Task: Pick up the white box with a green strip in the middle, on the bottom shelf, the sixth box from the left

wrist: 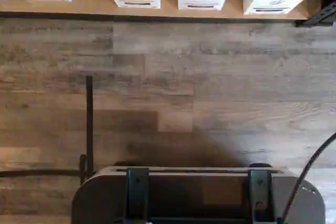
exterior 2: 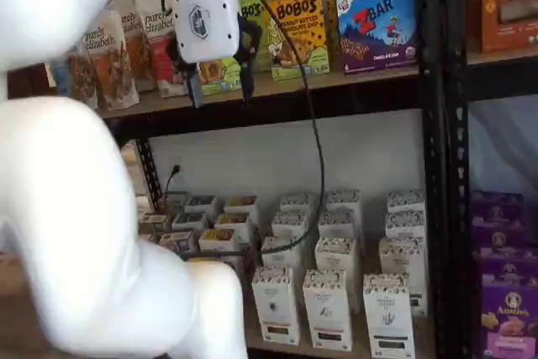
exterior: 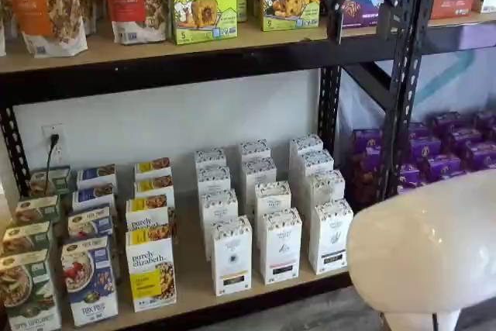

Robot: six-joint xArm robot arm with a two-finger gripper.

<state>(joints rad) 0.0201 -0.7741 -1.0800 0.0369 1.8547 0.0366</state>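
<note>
Along the bottom shelf, a long light-tan wooden board edged by a black beam, the front row starts at the left with a green carton, a blue carton and a white-and-yellow granola carton. Three tall white cardboard boxes with patterned tops follow. The rightmost of them, just left of the black rack post, is the white box with a strip across its middle. It stands upright at the near edge, close beside its white neighbour, with more of its kind in a column behind it. The strip's colour is too small to tell.

I judge the box light and stiff, with smooth printed card that could slip and thin walls that could dent if squeezed hard. Its two narrow side faces near the top look the best hold, though the gap to the neighbour is slim.

The white-bodied gripper hangs high, level with the upper shelf, well above the box, its black fingers spread apart and empty.
</note>
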